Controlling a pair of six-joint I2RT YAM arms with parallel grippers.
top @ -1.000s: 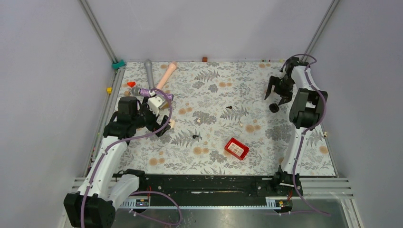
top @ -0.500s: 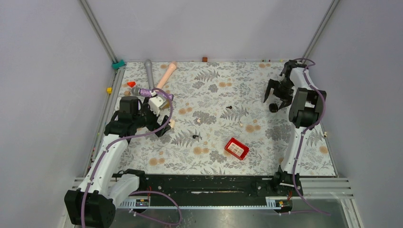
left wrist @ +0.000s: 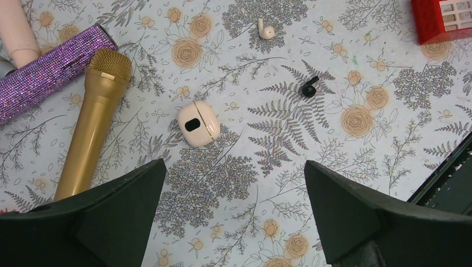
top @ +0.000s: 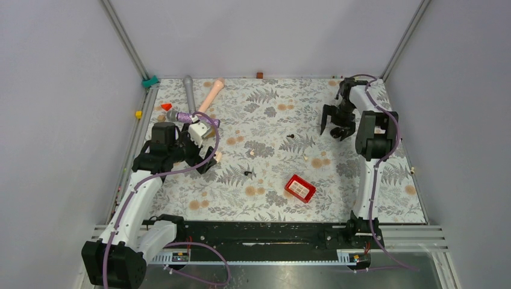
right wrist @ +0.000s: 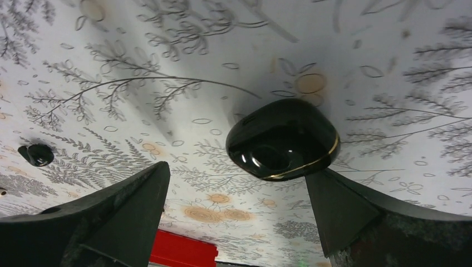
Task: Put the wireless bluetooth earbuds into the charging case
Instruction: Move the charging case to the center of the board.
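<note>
A cream charging case (left wrist: 198, 123) lies shut on the mat, just ahead of my open, empty left gripper (left wrist: 234, 214); it also shows in the top view (top: 217, 158) next to that gripper (top: 202, 159). A whitish earbud (left wrist: 266, 30) and a black earbud (left wrist: 309, 88) lie beyond it. A glossy black case (right wrist: 283, 139) lies on the mat between my right gripper's (right wrist: 236, 219) open jaws, against the right finger. A second black earbud (right wrist: 36, 154) lies far off to the left in that view. In the top view the right gripper (top: 335, 127) is at the far right.
A red box (top: 300, 188) sits at the front centre of the mat. A gold microphone (left wrist: 92, 117), a purple glitter microphone (left wrist: 50, 72) and a pink handle (left wrist: 16, 30) lie left of the cream case. A small red cone (top: 166, 106) sits at the far left.
My right gripper has moved left along the far part of the mat, and the black case has shifted left with it. The left arm has barely moved.
</note>
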